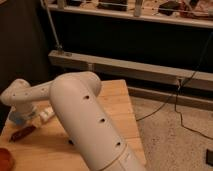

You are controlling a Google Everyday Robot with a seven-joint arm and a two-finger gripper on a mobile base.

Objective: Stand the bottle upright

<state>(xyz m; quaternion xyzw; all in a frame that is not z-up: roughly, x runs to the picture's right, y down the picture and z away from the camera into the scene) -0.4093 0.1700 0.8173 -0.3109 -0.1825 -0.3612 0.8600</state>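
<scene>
Camera view: my claw (19, 118), closed with its hold unclear, hangs at the wooden desk's (117, 107) left edge beside the bottle (46, 114).

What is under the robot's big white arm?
The wooden table, a white bottle lying down and a reddish-brown stick. The claw hangs at the left edge; the arm hides the table's middle.

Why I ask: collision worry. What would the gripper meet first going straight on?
Probably the blue sponge-like block just below the gripper at the wooden table's left edge; depth is unclear.
</scene>
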